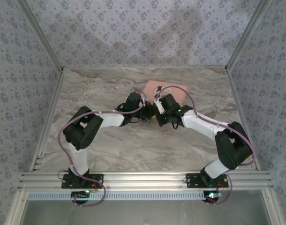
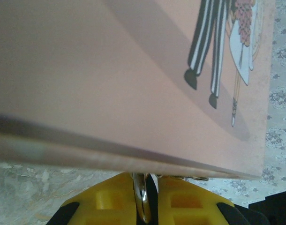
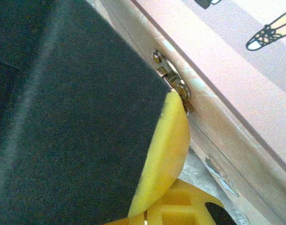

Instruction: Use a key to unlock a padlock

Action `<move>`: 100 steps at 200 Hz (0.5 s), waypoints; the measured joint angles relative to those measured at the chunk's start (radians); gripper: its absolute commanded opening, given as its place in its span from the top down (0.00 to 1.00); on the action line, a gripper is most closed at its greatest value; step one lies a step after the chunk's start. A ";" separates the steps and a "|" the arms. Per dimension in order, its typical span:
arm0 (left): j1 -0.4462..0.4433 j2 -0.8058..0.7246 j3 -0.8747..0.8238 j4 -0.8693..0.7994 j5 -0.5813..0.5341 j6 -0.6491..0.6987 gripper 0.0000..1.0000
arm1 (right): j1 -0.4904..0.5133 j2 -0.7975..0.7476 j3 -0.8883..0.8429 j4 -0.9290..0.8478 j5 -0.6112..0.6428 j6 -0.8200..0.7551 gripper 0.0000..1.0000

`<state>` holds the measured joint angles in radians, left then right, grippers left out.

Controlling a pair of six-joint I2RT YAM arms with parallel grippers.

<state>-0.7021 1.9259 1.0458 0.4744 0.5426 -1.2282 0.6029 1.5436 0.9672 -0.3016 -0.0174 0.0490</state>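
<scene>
Sliver of metal (image 2: pixel 142 200) tight in left tool (image 2: pixel 145 187) (pink box (image 2: pixel 110 79) just above); right tool nearly shut

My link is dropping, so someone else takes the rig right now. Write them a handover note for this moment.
Left gripper: shut on a thin metal piece, probably the key, at the near edge of the pink box.
Right gripper: meets the left one at that edge, close to the metal hasp; nearly shut.
Done: both grippers are at the box front.
Left: whether the key sits in the padlock cannot be told. Check that first, then probably turn it and free the shackle.
</scene>
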 measured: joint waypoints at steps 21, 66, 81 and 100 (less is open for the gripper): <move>0.000 0.000 -0.011 -0.005 0.003 0.021 0.97 | -0.009 -0.002 -0.029 0.030 -0.042 0.031 1.00; -0.013 -0.002 -0.034 -0.004 -0.026 0.090 0.84 | -0.023 -0.011 -0.103 0.128 -0.095 0.095 1.00; -0.021 -0.002 -0.043 -0.003 -0.045 0.114 0.78 | -0.024 -0.011 -0.133 0.167 -0.109 0.113 1.00; -0.027 -0.002 -0.052 0.000 -0.058 0.128 0.70 | -0.025 -0.012 -0.164 0.206 -0.119 0.125 1.00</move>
<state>-0.7292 1.9240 0.9939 0.4740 0.4847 -1.1000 0.5781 1.5314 0.8032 -0.0959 -0.1364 0.1738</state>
